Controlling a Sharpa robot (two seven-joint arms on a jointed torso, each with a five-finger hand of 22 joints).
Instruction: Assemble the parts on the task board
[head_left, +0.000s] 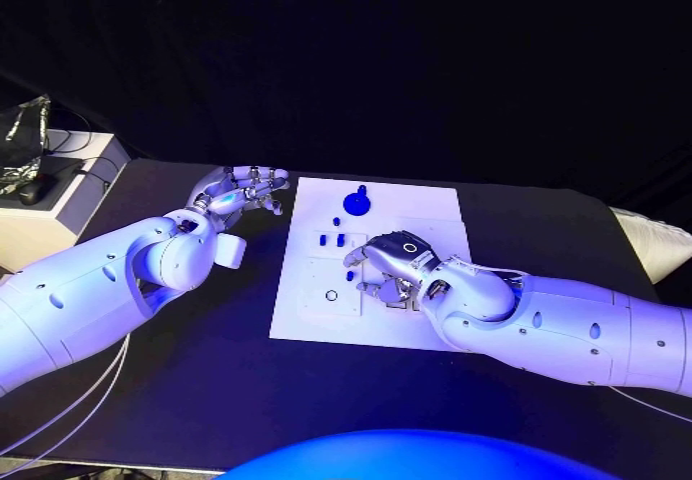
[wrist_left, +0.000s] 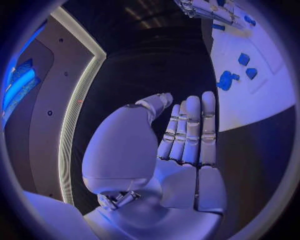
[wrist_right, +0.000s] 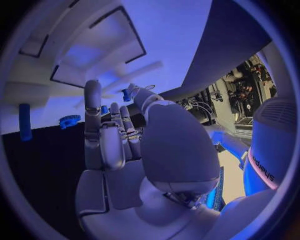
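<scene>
The white task board (head_left: 378, 310) lies in the middle of the black table. On its far part sit a large round blue part (head_left: 356, 203) and a few small blue parts (head_left: 333, 240). My right hand (head_left: 397, 265) is over the board's middle, fingers pointing left across it. Its thumb and a finger are open beside a small blue part (wrist_right: 127, 94). A blue peg (wrist_right: 25, 121) and a blue toothed wheel (wrist_right: 70, 121) lie beyond that hand. My left hand (head_left: 238, 190) hovers beside the board's far left corner, fingers (wrist_left: 190, 130) straight and holding nothing.
A white box (head_left: 51, 195) with dark gear on it stands at the table's far left edge. A round hole (head_left: 332, 295) is in the board's near left part. Bare black table (head_left: 188, 380) surrounds the board.
</scene>
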